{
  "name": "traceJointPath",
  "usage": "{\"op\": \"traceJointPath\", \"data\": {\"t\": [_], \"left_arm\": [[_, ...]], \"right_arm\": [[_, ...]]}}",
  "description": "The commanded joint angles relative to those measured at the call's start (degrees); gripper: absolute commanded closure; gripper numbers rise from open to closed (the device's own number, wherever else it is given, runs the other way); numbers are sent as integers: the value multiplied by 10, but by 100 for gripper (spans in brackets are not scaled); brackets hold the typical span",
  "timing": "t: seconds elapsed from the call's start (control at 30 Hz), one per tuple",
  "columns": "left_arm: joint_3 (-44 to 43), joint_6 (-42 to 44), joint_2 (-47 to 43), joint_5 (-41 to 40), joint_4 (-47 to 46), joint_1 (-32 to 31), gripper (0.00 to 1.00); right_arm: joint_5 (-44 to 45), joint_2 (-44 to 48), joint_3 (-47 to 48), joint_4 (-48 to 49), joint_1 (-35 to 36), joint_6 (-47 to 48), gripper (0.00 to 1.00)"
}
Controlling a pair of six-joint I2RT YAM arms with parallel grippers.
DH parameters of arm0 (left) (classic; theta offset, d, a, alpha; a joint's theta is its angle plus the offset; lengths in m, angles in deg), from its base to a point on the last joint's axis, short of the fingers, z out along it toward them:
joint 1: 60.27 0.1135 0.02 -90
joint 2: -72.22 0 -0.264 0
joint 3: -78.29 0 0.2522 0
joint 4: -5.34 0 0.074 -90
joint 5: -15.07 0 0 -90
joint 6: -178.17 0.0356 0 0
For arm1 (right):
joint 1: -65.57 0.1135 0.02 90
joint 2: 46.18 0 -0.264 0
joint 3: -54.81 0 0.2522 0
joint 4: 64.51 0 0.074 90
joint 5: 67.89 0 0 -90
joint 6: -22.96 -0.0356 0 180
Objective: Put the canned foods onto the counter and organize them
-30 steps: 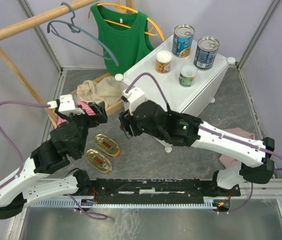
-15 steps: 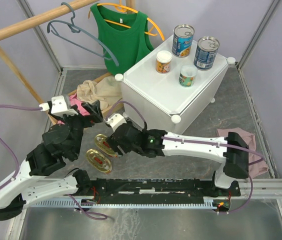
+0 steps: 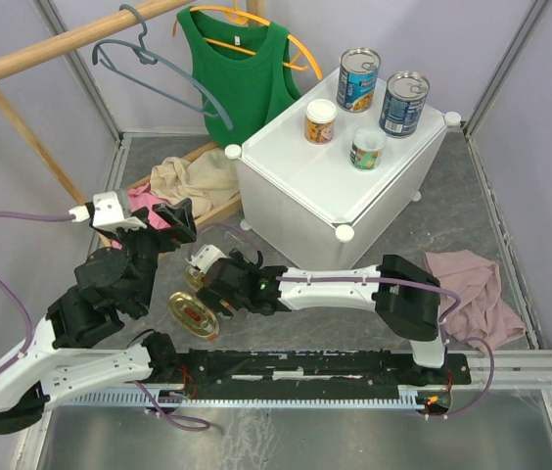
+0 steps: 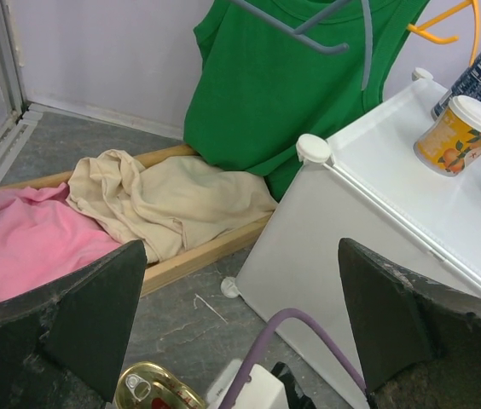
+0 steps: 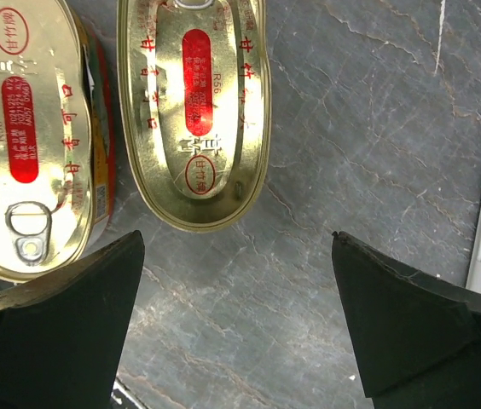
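Right gripper [image 5: 234,256] spread over two gold tins [image 5: 194,111], one seemingly hidden overhead, left gripper [image 4: 240,264] spread

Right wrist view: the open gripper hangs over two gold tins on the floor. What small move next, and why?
Probably ease the right gripper forward and down until it straddles the centred oval tin. That tin lies just ahead of the open gripper and looks narrow enough to fit, while the other tin sits close beside it. Both are off the counter.
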Motion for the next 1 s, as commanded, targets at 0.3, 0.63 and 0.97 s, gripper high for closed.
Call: {"op": "traceJointPath", "data": {"t": [0.3, 0.63, 0.97], "left_arm": [[12, 6, -19, 5, -25, -1, 1], [14, 7, -19, 8, -30, -1, 1], [24, 15, -23, 5, -44, 0, 1]], "right_arm": [[-19, -38, 37, 57, -5, 23, 1], [-31, -59, 49, 59, -16, 26, 2], [-43, -76, 56, 64, -26, 29, 2]]}}
